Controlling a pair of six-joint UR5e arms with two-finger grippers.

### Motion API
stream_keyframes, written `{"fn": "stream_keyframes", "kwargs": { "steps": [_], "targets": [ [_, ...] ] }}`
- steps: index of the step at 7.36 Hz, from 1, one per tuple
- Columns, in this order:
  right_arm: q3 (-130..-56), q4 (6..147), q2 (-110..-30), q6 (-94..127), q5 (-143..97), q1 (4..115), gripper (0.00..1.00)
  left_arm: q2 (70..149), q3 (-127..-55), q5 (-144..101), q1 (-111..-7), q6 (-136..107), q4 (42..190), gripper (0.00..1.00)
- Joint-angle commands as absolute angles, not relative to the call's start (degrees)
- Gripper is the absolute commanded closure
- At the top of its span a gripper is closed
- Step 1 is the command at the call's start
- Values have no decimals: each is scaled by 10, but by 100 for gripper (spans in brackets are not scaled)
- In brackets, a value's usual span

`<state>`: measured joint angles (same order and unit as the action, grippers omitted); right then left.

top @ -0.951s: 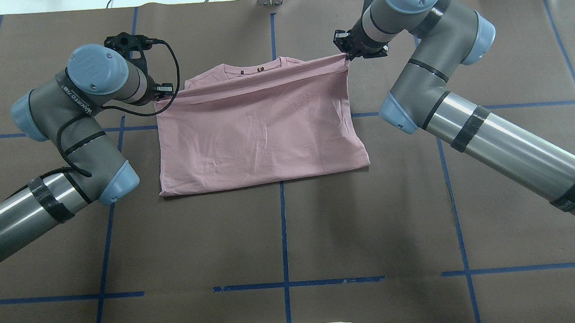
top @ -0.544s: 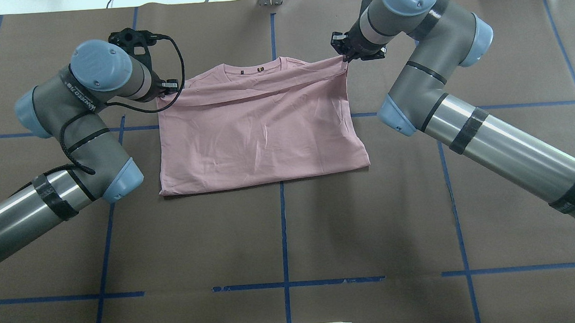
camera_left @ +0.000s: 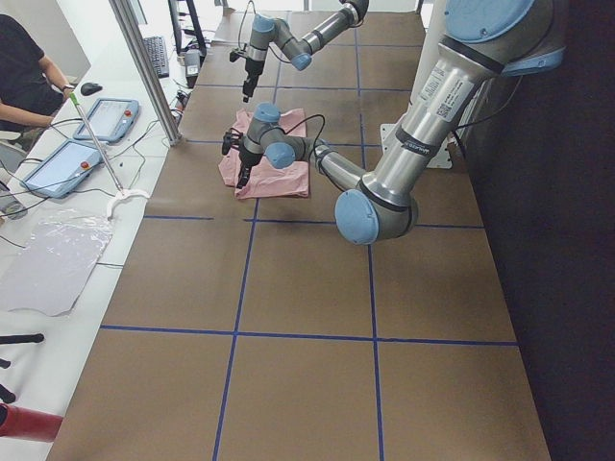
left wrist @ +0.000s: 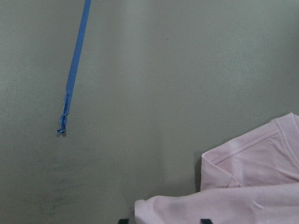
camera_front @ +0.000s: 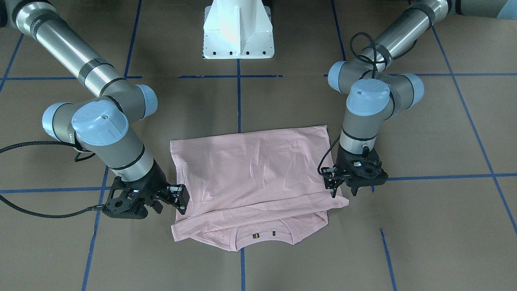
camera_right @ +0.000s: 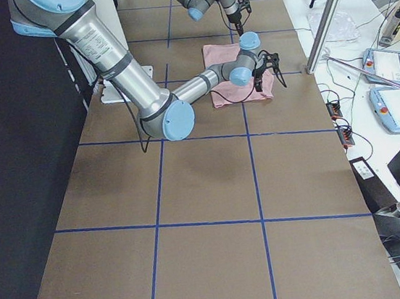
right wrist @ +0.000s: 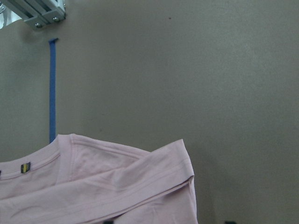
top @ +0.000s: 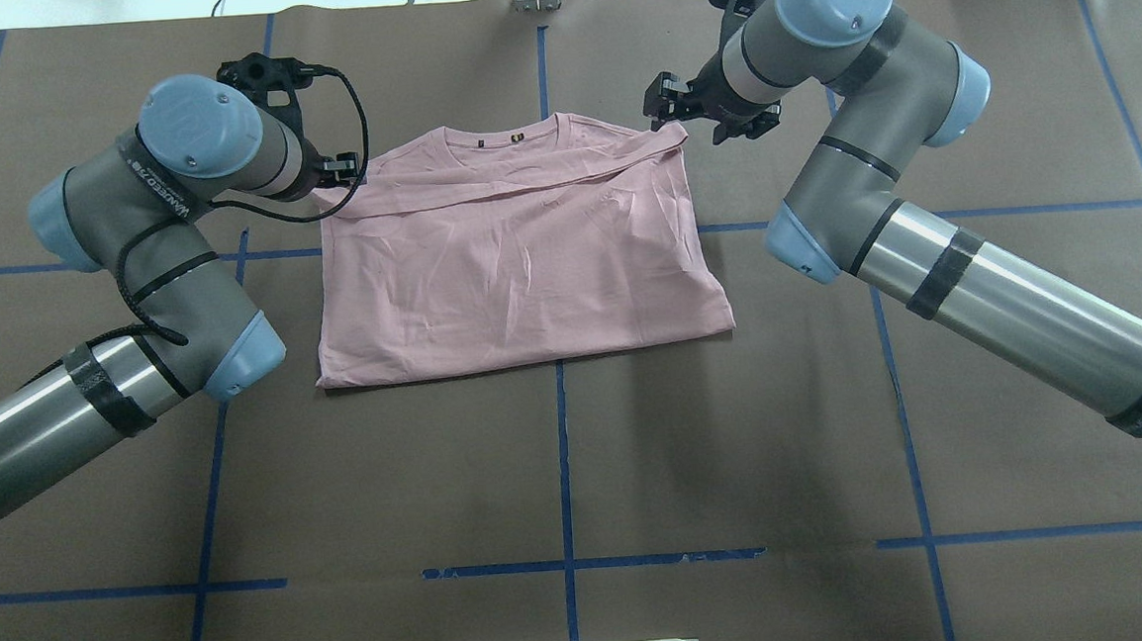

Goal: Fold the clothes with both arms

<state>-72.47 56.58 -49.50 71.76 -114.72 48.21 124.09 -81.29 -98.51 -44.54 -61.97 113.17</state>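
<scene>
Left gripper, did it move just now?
Yes. In the overhead view the left gripper has opened and risen a little from the pink T-shirt.

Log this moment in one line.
T-shirt hem folded up near collar | left gripper open, beside corner | right gripper open, beside corner

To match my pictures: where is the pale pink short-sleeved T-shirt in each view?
Exterior front-facing: pale pink short-sleeved T-shirt at centre, collar toward bottom.
Overhead exterior: upper centre, collar toward top.
Exterior left: small, upper centre.
Exterior right: small, upper centre.
Left wrist-mounted: lower right corner.
Right wrist-mounted: lower left.
Shared landmark: the blue tape line meeting the collar.
</scene>
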Motion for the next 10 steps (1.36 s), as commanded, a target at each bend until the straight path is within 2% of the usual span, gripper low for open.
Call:
{"fn": "stream_keyframes", "kwargs": {
  "steps": [1,3,4,7,10],
  "targets": [
    [-825,602,-561,724,-1170,474,0,1236,-851,-1009,-446,-656,1129,0],
    [-943,746,-599,733,-1159,436,0,1232,-881,-1033,-446,-659,1125,0],
    [-967,761,-624,734,-1137,404,0,1229,-890,-1038,-446,-660,1125,0],
    [-960,763,-649,733,-1093,339,0,1225,-916,-1038,-436,-710,1126,0],
    [-936,762,-644,730,-1087,332,0,1225,-927,-1038,-432,-716,1126,0]
  ]
}}
